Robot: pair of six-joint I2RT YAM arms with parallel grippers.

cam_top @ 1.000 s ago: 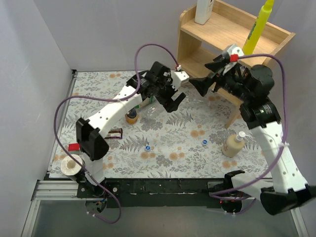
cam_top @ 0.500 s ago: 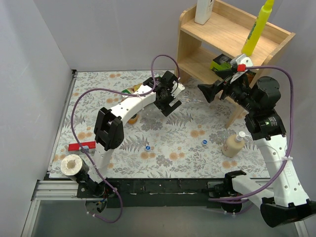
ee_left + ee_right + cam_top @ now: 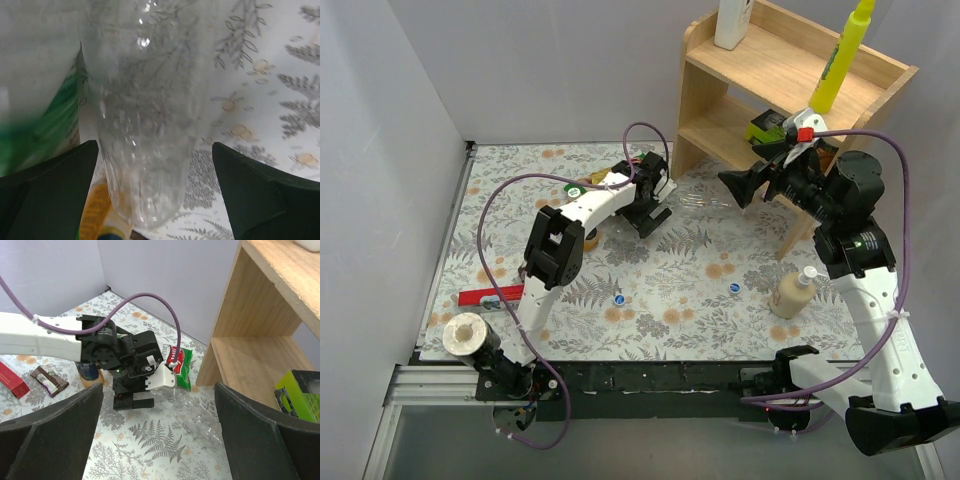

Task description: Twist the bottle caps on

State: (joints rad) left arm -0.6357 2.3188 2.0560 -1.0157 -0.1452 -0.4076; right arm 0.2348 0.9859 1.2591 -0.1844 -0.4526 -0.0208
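Left fingers (image 3: 50, 185), dark wedges, flank a crinkled clear bottle (image 3: 145, 125)

SITE: robot lab cell | EVIDENCE: bench-bolted arms (image 3: 875, 300), grey partition walls (image 3: 380, 150), aluminium frame (image 3: 430, 383), patterned mat (image 3: 670, 290)

You are seeing the clear bottle (image 3: 145, 125) running off the left wrist view's top edge, the green packet (image 3: 45, 115) beside it blurring, the orange bottle (image 3: 95, 222) getting cropped at the bottom; from above, the marks on the blue caps (image 3: 619, 298) are showing too small to read
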